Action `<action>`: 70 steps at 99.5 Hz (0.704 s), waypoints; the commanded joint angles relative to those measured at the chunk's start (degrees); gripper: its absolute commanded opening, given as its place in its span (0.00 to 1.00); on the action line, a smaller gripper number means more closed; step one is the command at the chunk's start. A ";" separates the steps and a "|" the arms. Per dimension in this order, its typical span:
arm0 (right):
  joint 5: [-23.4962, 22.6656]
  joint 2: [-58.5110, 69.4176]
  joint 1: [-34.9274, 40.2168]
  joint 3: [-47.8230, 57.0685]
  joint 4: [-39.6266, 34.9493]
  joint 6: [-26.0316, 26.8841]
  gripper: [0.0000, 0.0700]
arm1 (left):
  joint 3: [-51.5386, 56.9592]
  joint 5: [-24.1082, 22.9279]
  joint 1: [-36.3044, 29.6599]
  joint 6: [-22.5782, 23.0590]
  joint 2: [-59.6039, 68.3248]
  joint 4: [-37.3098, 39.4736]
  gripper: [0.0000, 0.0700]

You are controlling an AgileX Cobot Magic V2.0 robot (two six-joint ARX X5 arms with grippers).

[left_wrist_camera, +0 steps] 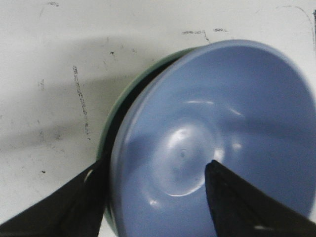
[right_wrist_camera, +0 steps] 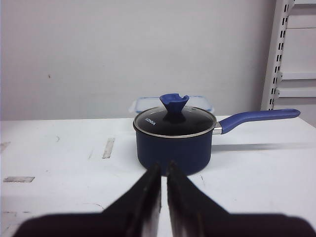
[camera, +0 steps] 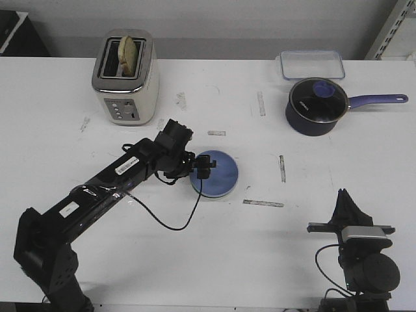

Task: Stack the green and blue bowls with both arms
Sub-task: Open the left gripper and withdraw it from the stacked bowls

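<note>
Right black pointed tool: nearly closed, holding nothing. Left tool: open around the rim of the smooth glossy round periwinkle-blue plastic bowl, nested in the mint-green bowl, centre of the scuffed white tabletop.

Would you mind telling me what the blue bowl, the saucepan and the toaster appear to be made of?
Blue bowl: probably smooth plastic or melamine, judging by its soft, glossy highlights and uniform colour. Saucepan: dark blue coated metal by the look of it, with a clear glass lid in a shiny metal rim. Toaster: cream body, either painted metal or plastic, topped with a polished chrome-like panel.
</note>
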 commanded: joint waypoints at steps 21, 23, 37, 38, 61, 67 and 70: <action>-0.02 -0.07 0.09 0.13 0.57 -0.44 0.02 | 1.46 -0.02 -0.46 1.75 -5.22 0.13 0.54; -0.02 -0.07 0.09 0.13 0.57 -0.44 0.02 | 1.46 -0.02 -0.46 1.99 -5.62 0.13 0.54; -0.02 -0.07 0.09 0.13 0.57 -0.44 0.02 | 1.46 -0.04 -0.46 5.07 -8.22 0.26 0.54; 0.00 -0.07 0.09 0.13 0.57 -0.44 0.02 | 1.46 -0.04 -0.46 5.55 -8.41 0.31 0.54; -0.02 -0.07 0.09 0.13 0.57 -0.44 0.02 | -1.55 -0.09 -0.39 21.31 -13.94 8.57 0.52; -0.02 -0.07 0.09 0.13 0.57 -0.44 0.02 | -4.31 -0.13 -0.28 25.75 -15.93 13.31 0.52; 0.00 -0.07 0.09 0.13 0.57 -0.44 0.02 | -5.88 -0.24 -0.11 27.96 -17.03 15.63 0.52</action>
